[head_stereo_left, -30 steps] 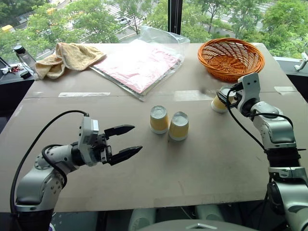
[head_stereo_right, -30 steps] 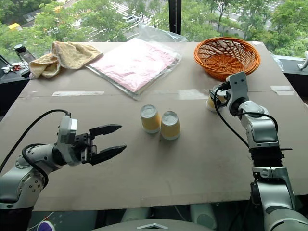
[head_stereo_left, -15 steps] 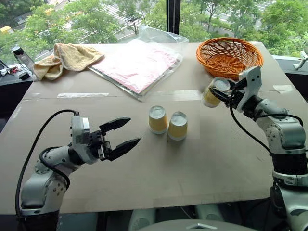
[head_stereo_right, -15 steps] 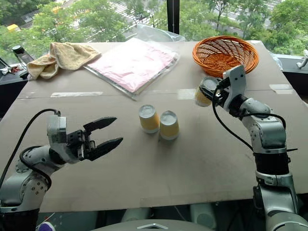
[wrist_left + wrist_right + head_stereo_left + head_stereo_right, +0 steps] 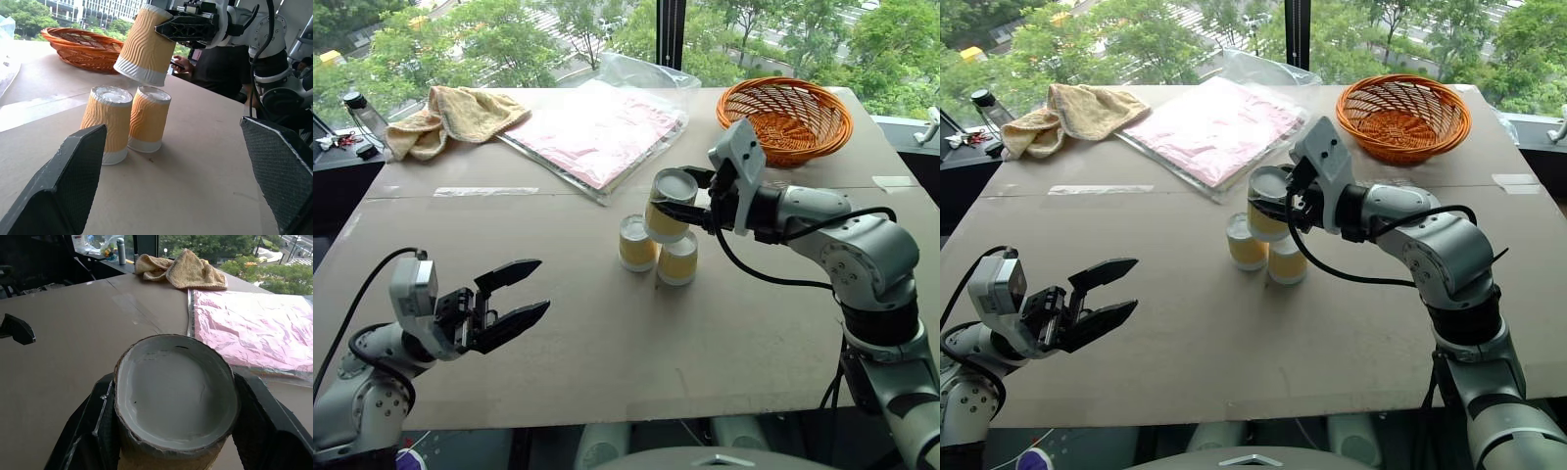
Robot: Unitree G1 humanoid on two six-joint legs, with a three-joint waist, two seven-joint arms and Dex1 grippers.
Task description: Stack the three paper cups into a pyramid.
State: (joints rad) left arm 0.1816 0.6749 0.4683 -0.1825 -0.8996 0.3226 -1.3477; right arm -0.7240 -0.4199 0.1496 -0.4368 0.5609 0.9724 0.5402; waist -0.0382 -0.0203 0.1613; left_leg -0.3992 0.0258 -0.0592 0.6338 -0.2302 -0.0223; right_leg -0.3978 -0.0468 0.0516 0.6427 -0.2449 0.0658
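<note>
My right gripper (image 5: 677, 199) was closed on the third cup (image 5: 669, 204), tilted above the two standing cups (image 5: 656, 250); thin paper crushes easily, so I gripped its ribbed sides lightly.

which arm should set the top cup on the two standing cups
Right. The right gripper is shut on the third cup, tilted just above the two standing cups; the left gripper hangs open, well away.

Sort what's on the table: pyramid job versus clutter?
Job:
- held cup, upside down, tilted, clamped in right gripper above the pair
- two standing cups, upside down, side by side
- left gripper, open, holding nothing

Clutter:
- orange basket
- pink packet in plastic
- tan towel
- bottle
</note>
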